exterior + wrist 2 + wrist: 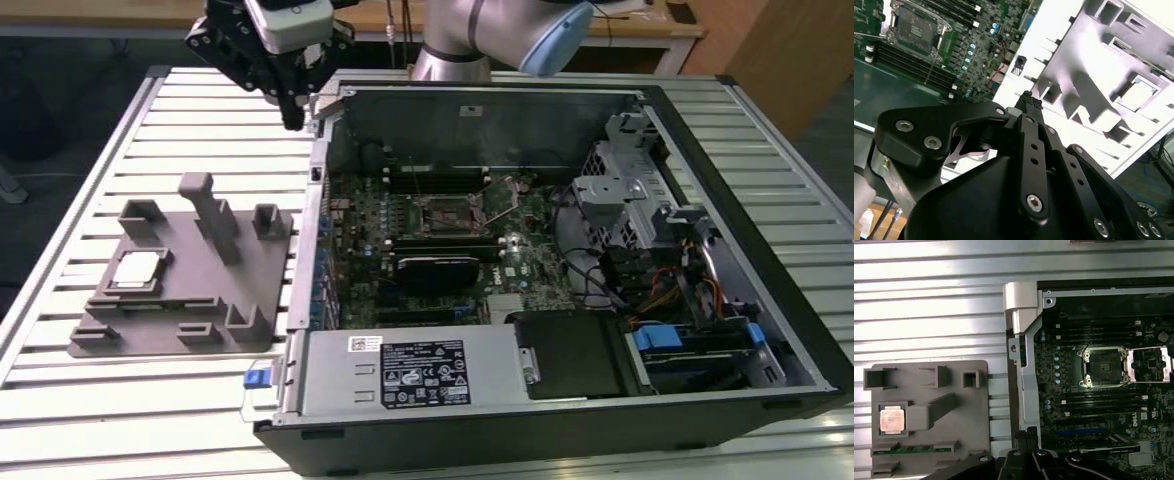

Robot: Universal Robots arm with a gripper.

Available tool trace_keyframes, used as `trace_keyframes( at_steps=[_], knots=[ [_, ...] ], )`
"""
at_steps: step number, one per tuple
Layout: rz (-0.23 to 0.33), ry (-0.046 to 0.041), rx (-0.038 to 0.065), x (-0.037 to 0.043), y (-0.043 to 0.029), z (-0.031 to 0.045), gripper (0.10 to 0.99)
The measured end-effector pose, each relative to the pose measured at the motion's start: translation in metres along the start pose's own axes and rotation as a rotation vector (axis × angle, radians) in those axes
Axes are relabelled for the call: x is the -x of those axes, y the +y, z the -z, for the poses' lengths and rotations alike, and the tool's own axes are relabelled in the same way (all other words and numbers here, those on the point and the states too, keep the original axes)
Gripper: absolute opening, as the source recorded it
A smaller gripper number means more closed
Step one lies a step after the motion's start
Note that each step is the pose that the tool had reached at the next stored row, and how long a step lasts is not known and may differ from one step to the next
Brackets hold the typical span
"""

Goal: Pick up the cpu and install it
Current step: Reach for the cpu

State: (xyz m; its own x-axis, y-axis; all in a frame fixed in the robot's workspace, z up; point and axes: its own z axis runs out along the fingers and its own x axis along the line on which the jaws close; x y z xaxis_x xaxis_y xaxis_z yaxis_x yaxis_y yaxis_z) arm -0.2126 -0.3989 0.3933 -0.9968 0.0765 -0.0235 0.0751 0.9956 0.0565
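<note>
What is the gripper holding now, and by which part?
Nothing. The gripper hangs empty; the cpu lies in the grey holder.

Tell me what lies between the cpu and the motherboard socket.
In the first wrist view, from cpu to socket: part of the grey holder, a strip of slatted table, then the computer case wall.

text | power supply labels (427,372) | print too small to read

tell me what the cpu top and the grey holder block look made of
The cpu lid is likely metal: pale silvery top with a dull sheen. The holder block is probably plastic: uniform matte grey, with blocky pockets and posts.
</note>
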Motion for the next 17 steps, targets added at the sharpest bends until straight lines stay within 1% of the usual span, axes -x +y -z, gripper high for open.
trace_keyframes(
  at_steps=[17],
  knots=[
    [0.0,0.0004,0.005,-0.0432,-0.0033,0.001,0.106]
  ],
)
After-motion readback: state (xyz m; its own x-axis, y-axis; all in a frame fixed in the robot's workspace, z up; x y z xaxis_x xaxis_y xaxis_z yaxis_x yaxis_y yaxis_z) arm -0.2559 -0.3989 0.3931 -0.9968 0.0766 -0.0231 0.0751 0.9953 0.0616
